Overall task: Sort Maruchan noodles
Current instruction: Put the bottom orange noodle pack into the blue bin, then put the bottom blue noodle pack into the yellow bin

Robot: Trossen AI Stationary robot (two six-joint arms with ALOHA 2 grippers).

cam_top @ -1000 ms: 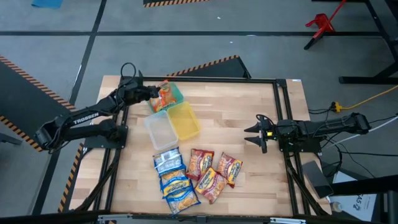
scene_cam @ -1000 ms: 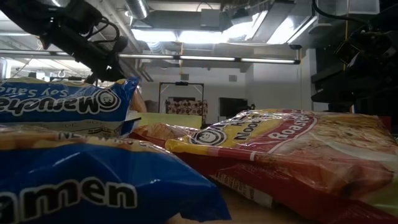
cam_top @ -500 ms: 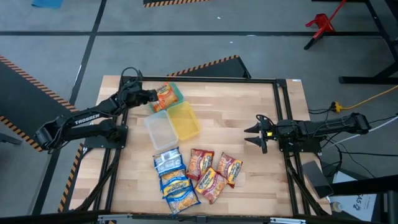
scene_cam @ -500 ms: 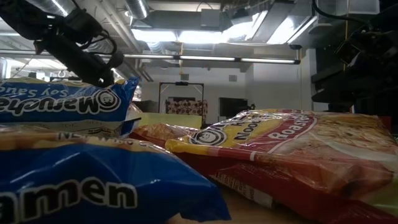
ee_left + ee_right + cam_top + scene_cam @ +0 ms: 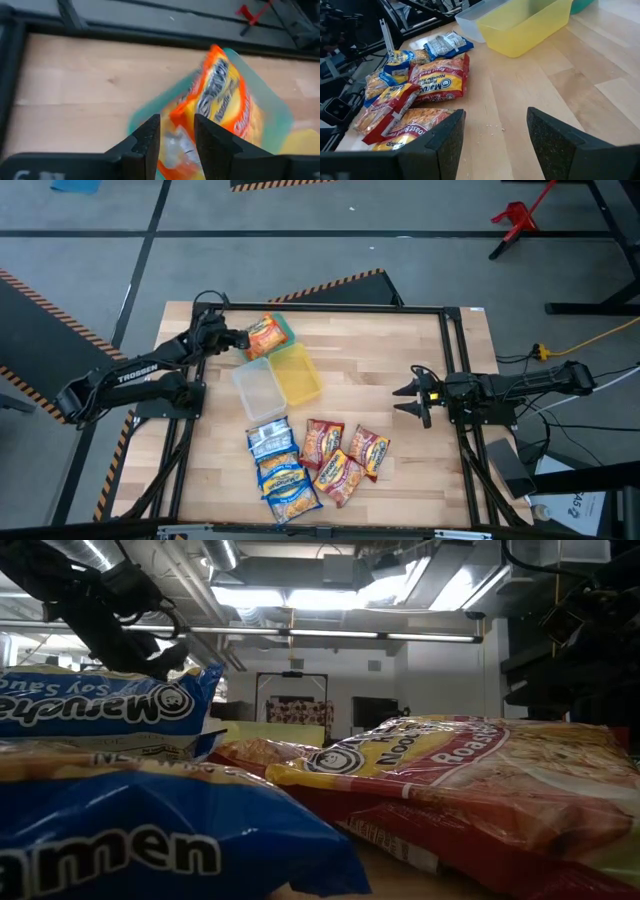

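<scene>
Lighting: even, fairly bright overhead; soft, short shadows on the pale wooden table (image 5: 380, 360). Low view: long ceiling strip lights (image 5: 330, 634) glare white, nearest blue crinkly plastic ramen packet (image 5: 150, 840) out of focus. Left wrist view: orange crinkly plastic noodle packet (image 5: 220, 105) just ahead of the left gripper (image 5: 176, 142) smeared, probably motion blur. Right wrist view: sharp.

Grey concrete floor (image 5: 400, 230) all around the wooden table (image 5: 380, 360), with black-and-orange hazard tape (image 5: 40, 295) striping it on the left. A red stand (image 5: 515, 218) sits far right, a yellow cable (image 5: 590, 340) nearby. Down low, fluorescent ceiling lights (image 5: 330, 635) glow over exposed ducts (image 5: 225, 555) and a dark doorway (image 5: 295, 700).
</scene>
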